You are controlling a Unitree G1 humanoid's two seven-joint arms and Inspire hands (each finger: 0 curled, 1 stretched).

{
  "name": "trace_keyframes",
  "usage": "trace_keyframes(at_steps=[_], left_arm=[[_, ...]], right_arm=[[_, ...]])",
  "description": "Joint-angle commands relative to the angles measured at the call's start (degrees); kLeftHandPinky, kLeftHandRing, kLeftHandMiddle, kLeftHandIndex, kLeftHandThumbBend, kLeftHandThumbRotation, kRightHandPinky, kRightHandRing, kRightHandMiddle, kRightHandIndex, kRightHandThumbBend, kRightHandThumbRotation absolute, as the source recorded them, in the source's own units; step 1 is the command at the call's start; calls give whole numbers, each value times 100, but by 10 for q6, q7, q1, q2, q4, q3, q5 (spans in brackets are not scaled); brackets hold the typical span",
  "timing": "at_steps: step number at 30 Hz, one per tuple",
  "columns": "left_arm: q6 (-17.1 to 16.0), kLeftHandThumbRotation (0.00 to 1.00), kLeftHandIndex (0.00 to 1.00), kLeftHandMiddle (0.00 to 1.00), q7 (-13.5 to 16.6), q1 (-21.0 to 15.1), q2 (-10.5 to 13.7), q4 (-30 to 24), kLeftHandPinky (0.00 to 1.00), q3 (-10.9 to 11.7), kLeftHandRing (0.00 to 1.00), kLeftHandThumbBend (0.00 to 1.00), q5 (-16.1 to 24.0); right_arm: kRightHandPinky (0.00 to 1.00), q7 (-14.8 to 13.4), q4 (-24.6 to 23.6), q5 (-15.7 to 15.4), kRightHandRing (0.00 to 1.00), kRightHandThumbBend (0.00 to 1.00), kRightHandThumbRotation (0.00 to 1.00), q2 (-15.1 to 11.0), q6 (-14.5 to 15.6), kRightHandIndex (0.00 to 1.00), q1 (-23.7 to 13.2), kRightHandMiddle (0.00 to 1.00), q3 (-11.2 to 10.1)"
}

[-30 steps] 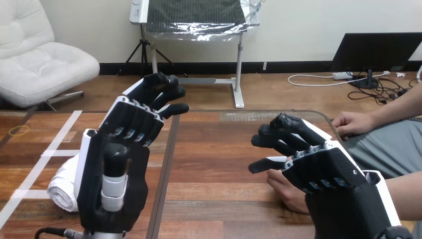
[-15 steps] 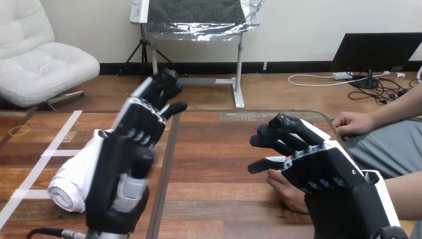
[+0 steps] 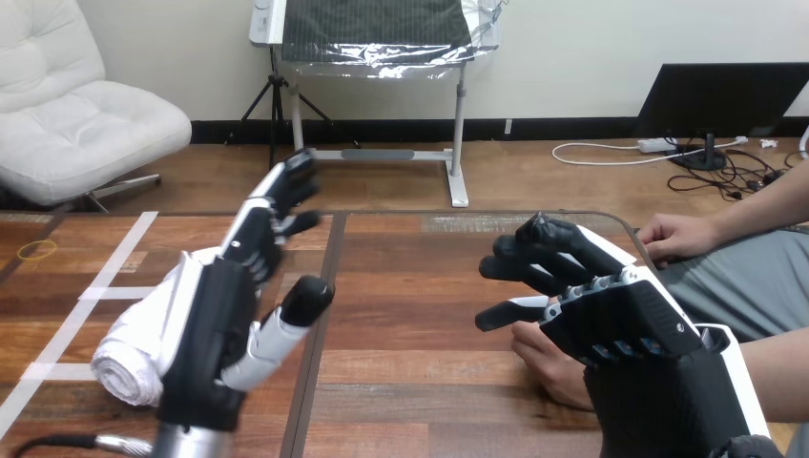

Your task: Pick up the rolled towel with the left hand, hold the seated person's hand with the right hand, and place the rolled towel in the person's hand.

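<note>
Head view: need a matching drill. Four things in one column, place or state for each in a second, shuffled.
Things
1. rolled towel
2. left hand
3. right hand
4. person's hand

Places or states
A. resting on the table, partly covered from above
B. open, fingers straight, raised right beside the towel
C. white, lying at the table's left
D. over the person's hand, at the view's right

Pairs: 1-C, 2-B, 3-D, 4-A

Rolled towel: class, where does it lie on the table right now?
In the head view, the rolled towel lies at the left of the table, just left of the left robot hand, which partly hides it.
</note>
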Motion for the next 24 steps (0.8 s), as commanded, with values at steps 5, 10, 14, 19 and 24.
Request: trace_keyframes(at_steps=[5,10,14,19,24], left_arm=[[-12,75,92,95,44,-80,43,43,87,34,95,99,44],[-2,70,93,96,69,-99,57,48,89,43,97,100,74],[19,65,94,97,90,-110,68,36,87,49,96,100,104],[40,62,94,97,116,-122,78,25,86,51,97,100,143],[70,59,95,97,141,-137,80,8,86,48,97,100,174]], right_arm=[[60,-1,-1,-1,77,85,96,6,-14,80,-25,79,-5],[60,-1,-2,-1,77,85,96,6,-14,80,-25,79,-4],[61,-2,-3,-1,77,85,96,6,-14,80,-22,80,-5],[61,-6,-5,-3,77,85,96,9,-14,80,-21,79,-5],[60,-7,-4,-2,77,85,96,11,-12,80,-23,79,-3]])
